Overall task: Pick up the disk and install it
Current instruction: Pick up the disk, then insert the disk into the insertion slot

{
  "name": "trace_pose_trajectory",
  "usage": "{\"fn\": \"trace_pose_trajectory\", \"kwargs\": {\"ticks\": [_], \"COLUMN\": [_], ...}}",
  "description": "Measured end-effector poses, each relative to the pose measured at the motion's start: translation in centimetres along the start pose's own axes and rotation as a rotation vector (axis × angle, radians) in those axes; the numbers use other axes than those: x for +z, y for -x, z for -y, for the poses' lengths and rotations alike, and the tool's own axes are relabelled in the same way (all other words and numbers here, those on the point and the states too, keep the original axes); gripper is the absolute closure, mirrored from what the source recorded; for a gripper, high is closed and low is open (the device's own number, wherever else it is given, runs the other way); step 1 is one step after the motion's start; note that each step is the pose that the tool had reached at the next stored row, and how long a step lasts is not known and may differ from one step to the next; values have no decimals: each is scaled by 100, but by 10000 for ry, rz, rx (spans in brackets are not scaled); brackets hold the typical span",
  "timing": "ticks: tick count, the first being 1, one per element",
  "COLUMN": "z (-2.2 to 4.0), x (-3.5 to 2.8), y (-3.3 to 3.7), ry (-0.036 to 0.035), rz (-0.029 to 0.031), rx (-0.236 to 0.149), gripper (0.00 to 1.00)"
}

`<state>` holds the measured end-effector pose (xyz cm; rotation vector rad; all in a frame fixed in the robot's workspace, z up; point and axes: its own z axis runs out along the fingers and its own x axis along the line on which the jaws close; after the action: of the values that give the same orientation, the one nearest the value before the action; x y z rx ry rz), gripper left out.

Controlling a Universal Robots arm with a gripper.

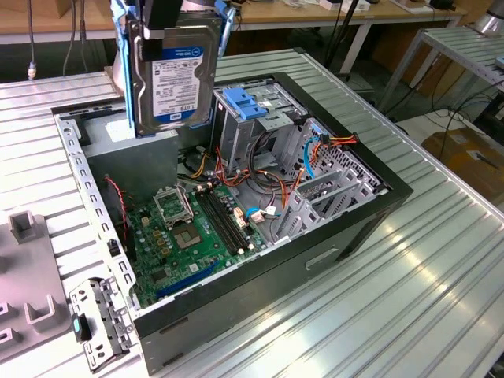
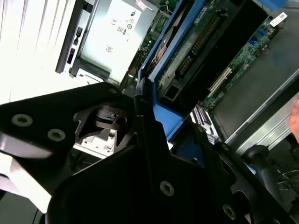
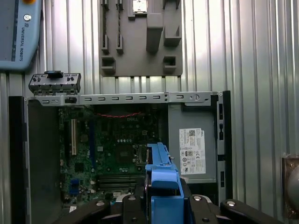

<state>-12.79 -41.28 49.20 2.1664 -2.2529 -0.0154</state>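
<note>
The disk (image 1: 177, 79) hangs upright above the open computer case (image 1: 370, 213), label facing the exterior view, with blue rails along both edges. My gripper (image 1: 168, 16) is shut on its top end. The disk's lower edge is just above the case, near the middle of its back side, to the exterior view's left of the tall grey drive cage (image 1: 252, 130) with the blue latch (image 1: 244, 102). In the second wrist view the disk's green circuit side (image 2: 196, 42) and a blue rail (image 2: 163, 116) run out from the black gripper body. In the first wrist view the blue rail (image 3: 161, 179) sits between the gripper's black parts.
Inside the case lie the green motherboard (image 1: 189, 228), bundled cables (image 1: 323, 146) and the grey power supply with its white sticker (image 3: 191, 149). A grey fixture block (image 1: 24, 291) and a loose metal bracket (image 1: 98, 315) lie on the ribbed metal table (image 1: 425, 299).
</note>
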Motion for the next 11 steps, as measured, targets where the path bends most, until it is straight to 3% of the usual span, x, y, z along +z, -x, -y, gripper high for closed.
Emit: {"fn": "trace_pose_trajectory", "kwargs": {"ticks": [6,11], "z": [69,72], "x": [1,1], "y": [2,2], "ry": [0,0], "rz": [-1,-1], "rx": [1,1], "gripper": [63,63]}}
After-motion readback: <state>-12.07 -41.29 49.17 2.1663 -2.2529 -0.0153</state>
